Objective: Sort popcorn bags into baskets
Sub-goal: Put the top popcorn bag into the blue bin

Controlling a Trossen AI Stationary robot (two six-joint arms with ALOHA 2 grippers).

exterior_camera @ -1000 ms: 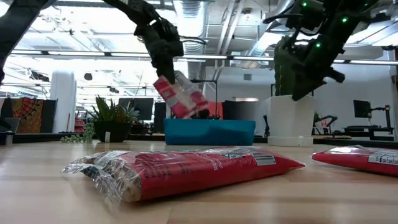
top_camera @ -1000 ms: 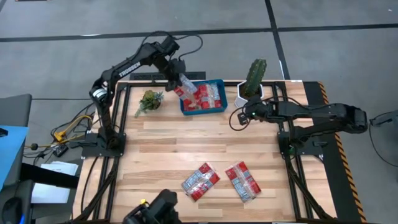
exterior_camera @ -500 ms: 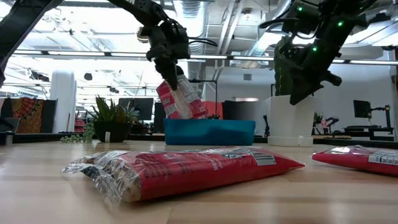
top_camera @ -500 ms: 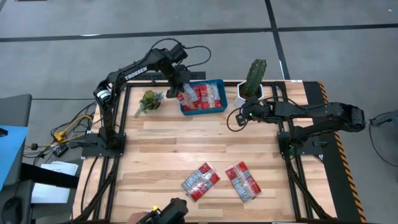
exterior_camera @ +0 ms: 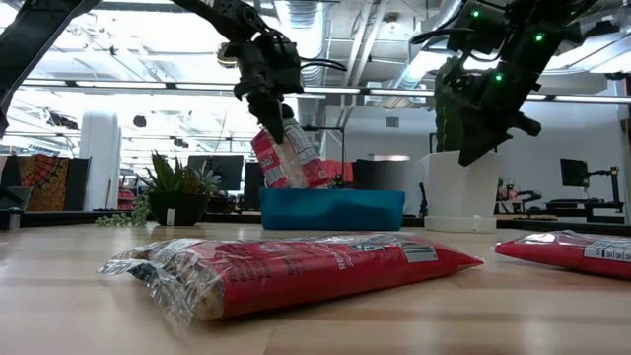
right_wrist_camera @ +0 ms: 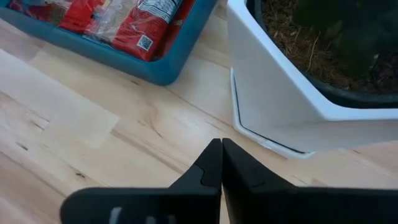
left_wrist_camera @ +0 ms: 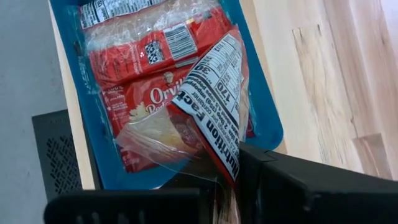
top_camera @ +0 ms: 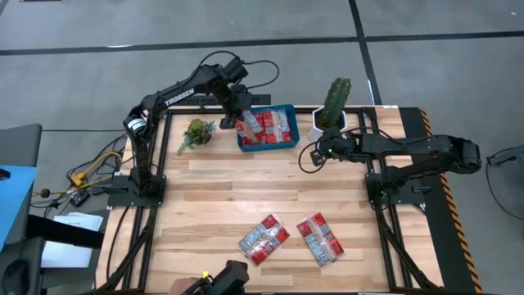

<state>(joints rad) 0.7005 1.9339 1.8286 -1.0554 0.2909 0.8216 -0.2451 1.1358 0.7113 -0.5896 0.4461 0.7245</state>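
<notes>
My left gripper (top_camera: 240, 113) is above the left end of the blue bin (top_camera: 266, 147) at the table's far side, shut on a red popcorn bag (exterior_camera: 292, 158). Other red bags (left_wrist_camera: 143, 50) lie flat in the bin. Two more bags (top_camera: 264, 238) (top_camera: 318, 238) lie flat on the table near its front edge. My right gripper (top_camera: 314, 154) is shut and empty, just on the near side of the white cactus pot (top_camera: 330, 121). My left gripper pinches the bag's upper end (left_wrist_camera: 227, 173), at the edge with the printed nutrition panel, between its two fingers. The fingers come from above, slanting down. The bag hangs tilted below them, and its lower end (exterior_camera: 301, 181) dips behind the bin's wall.
A small green plant (top_camera: 196, 131) stands left of the bin. The cactus pot (right_wrist_camera: 280, 93) stands right of the bin, close to my right gripper. The middle of the wooden table (top_camera: 262, 184) is bare. A dark object (top_camera: 225, 280) sits at the near edge.
My left gripper has stayed almost in place over the bin, still holding the bag. The bag has swung more upright, and its lower end has sunk behind the bin's wall.
</notes>
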